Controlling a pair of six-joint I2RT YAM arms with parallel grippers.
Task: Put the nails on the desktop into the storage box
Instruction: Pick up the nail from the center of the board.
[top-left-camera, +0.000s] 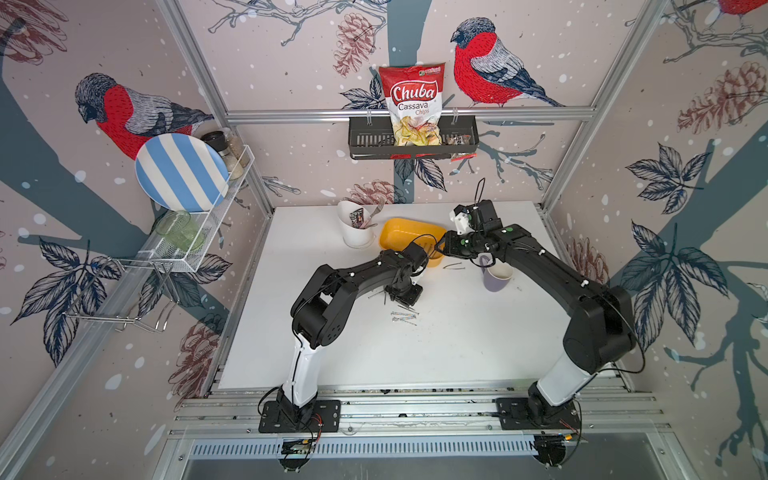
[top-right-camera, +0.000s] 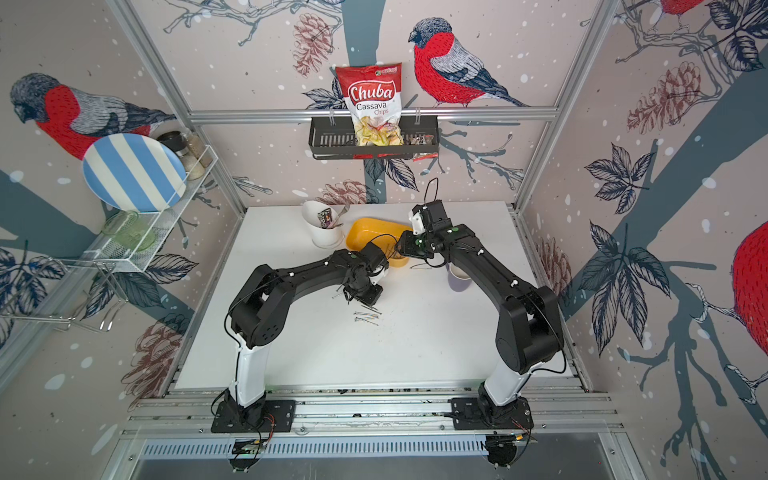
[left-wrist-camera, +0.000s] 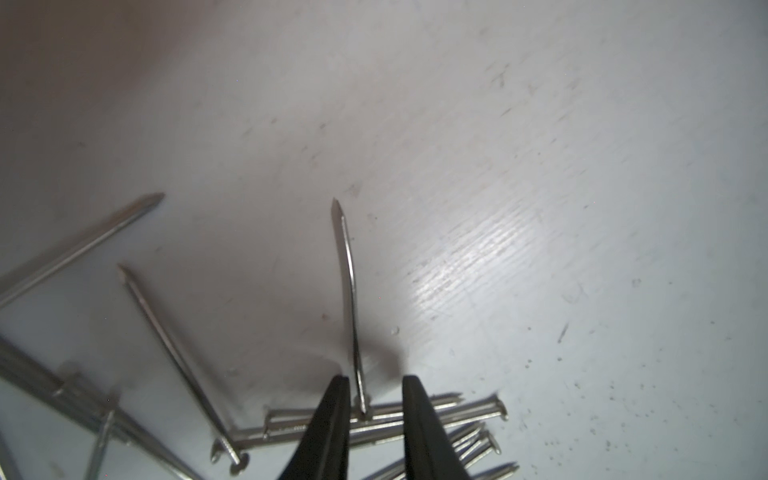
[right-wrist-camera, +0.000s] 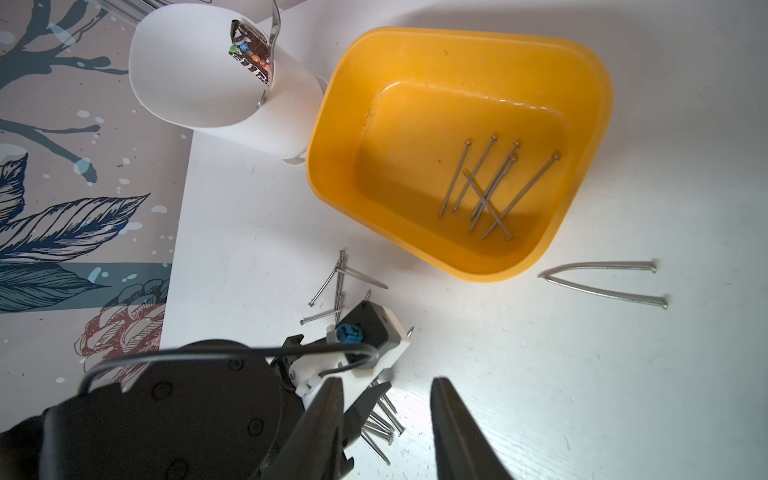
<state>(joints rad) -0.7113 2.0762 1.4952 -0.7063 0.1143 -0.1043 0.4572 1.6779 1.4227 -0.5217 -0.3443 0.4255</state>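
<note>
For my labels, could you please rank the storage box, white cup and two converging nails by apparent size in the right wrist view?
1. storage box, largest.
2. white cup, clearly smaller, slightly cropped by the frame.
3. two converging nails, smallest: long but very thin.

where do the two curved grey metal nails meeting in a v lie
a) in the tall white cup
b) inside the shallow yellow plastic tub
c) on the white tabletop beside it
c: the two curved nails rest on the white tabletop beside the yellow tub
</note>
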